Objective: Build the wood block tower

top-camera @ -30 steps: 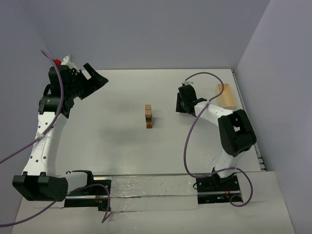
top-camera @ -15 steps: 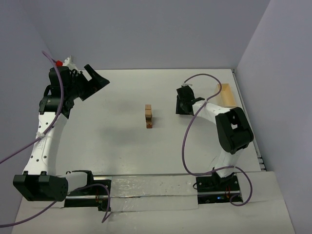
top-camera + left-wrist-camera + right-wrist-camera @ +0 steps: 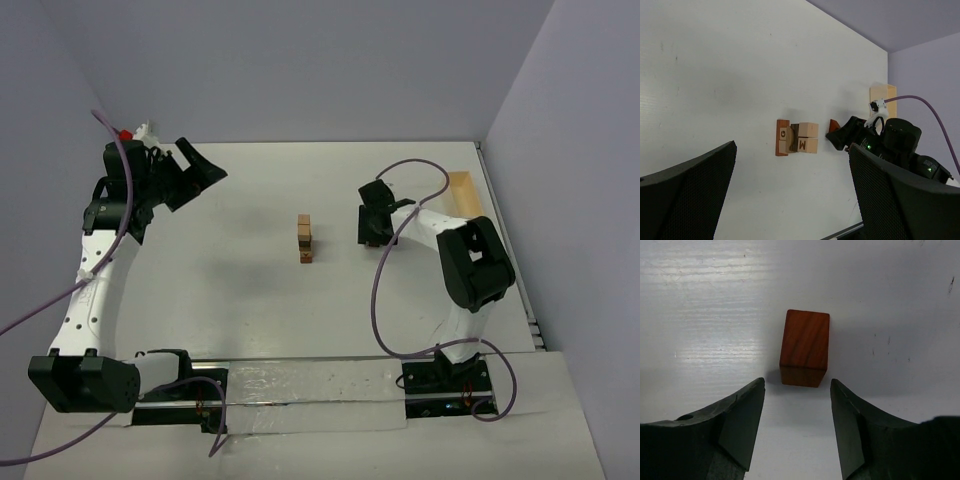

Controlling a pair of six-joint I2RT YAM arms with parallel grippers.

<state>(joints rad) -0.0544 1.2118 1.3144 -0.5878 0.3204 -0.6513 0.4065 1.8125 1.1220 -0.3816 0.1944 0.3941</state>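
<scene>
Right gripper (image 3: 372, 230) hangs low over the counter (image 3: 250, 300) with its jaws apart and nothing between them. The wrist view shows a reddish-brown block (image 3: 805, 347) lying flat just beyond the two fingertips, lined up with the gap but not touched. The left gripper (image 3: 200, 170) is spread wide and empty, raised at the far left, well apart from everything.

The wood block tower (image 3: 306, 238) stands in the middle of the counter as a narrow stack. From the left wrist it shows two pale lettered cubes against a dark reddish bar. The loose block lies between the tower and the right gripper, near both. A pale wooden box (image 3: 463, 190) sits at the far right edge.

The block looks like solid hardwood, so it should be light and stiff and should not give under the pads. Its faces look smooth and finished, so a glancing or corner grip would probably let it twist or slide. The safest hold is likely across the two long side faces, about mid-length, with the fingers (image 3: 740, 420) square to them. Whether the block is a plain bar or tapers like a wedge cannot be told for certain. The tower itself looks easily toppled, so placing the block on it would call for a gentle touch.
</scene>
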